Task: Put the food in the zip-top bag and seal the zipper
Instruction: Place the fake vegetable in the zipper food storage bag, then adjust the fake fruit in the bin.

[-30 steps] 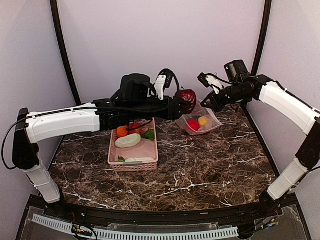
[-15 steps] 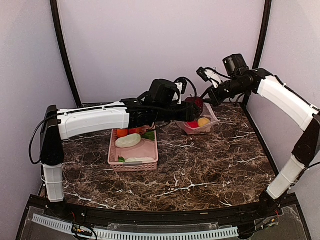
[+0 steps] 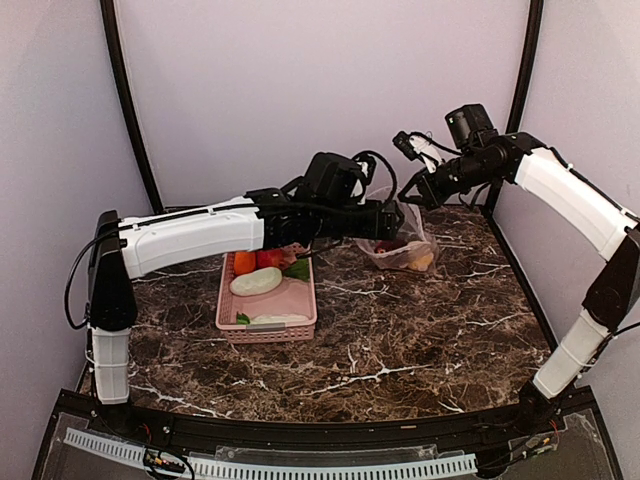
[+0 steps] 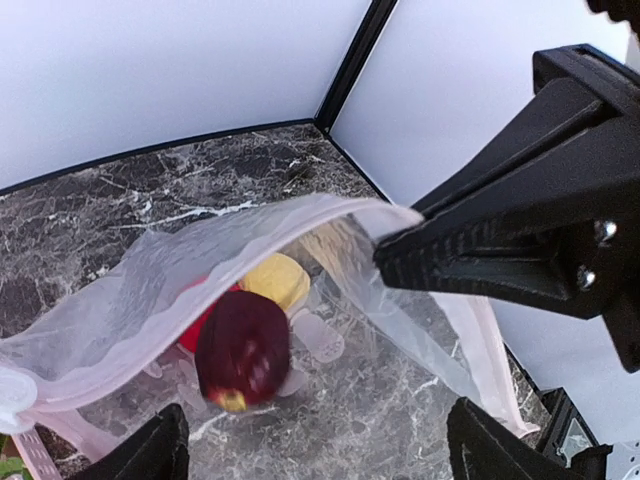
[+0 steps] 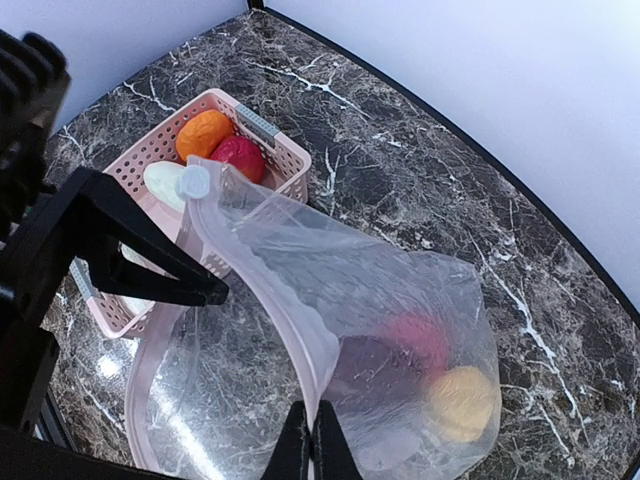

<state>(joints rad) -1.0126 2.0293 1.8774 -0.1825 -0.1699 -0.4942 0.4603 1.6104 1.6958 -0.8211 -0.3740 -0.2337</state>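
Note:
The clear zip-top bag (image 5: pixel 400 300) stands open on the marble. My right gripper (image 5: pixel 310 440) is shut on its mouth edge by the pinkish zipper (image 5: pixel 265 300) and holds that edge up (image 3: pixel 412 192). Inside lie food pieces: a dark purple one (image 4: pixel 242 345), blurred, beside a red one (image 5: pixel 420 338) and a yellow one (image 4: pixel 275 280). My left gripper (image 4: pixel 320 455) hangs open over the bag's mouth (image 3: pixel 395 218), with nothing between its fingers. More food sits in the pink basket (image 3: pixel 300 325): an orange piece (image 3: pixel 244 263), a red one (image 3: pixel 268 258) and a white one (image 3: pixel 256 282).
The pink basket stands left of the bag, under the left forearm (image 3: pixel 200 235). A second white piece (image 3: pixel 278 320) and a green leaf (image 3: pixel 297 269) lie in it. Walls and black corner posts (image 3: pixel 520 70) close the back and sides.
The left gripper has opened and let go of the dark purple piece, which is now in the bag. The bag has shifted slightly, and the right gripper keeps its hold.

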